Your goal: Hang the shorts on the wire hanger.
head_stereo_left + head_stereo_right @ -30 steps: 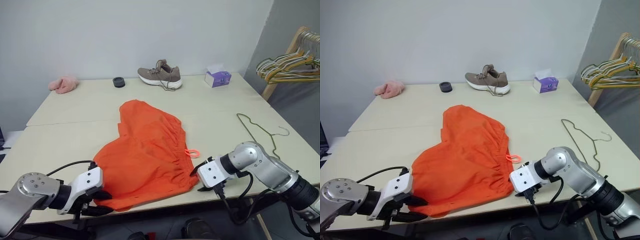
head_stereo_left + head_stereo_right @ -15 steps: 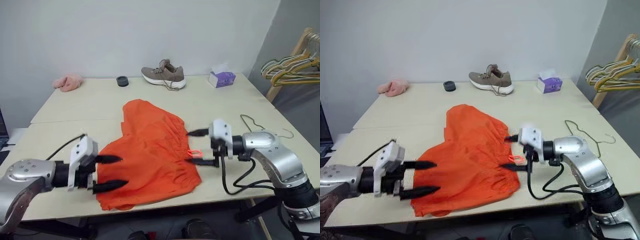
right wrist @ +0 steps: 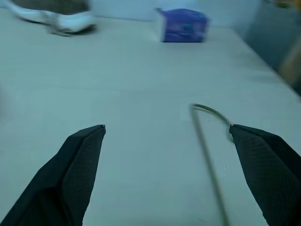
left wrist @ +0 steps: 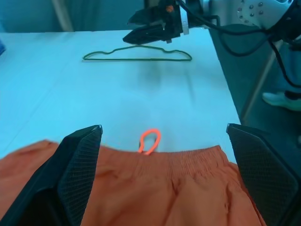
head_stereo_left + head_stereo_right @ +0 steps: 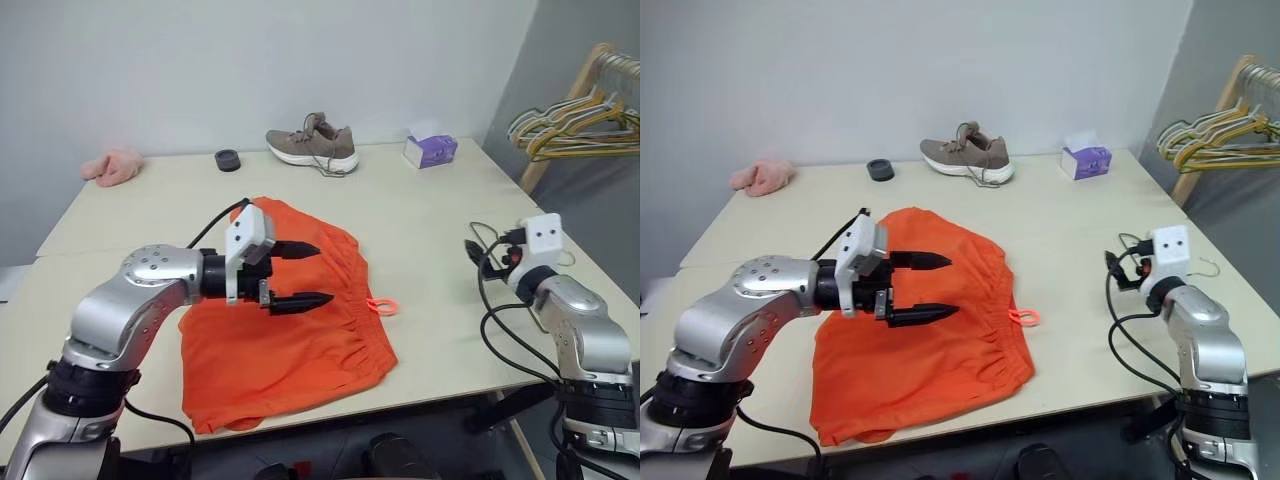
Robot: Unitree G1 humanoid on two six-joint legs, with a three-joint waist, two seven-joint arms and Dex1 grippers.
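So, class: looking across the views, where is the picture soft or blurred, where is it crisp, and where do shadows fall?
Right wrist view: shoe and tissue box at the far end are blurred, and the wire hanger is soft. Left wrist view: shorts and drawstring loop are crisp. Left eye view: even light, with only a faint shadow on the table beside the shoe.

Matt cloth shorts (gathered waistband)

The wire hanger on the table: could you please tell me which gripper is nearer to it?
Right. The right gripper hangs open just above the wire hanger, near its hook end. The left gripper hovers open over the shorts, well away from the hanger.
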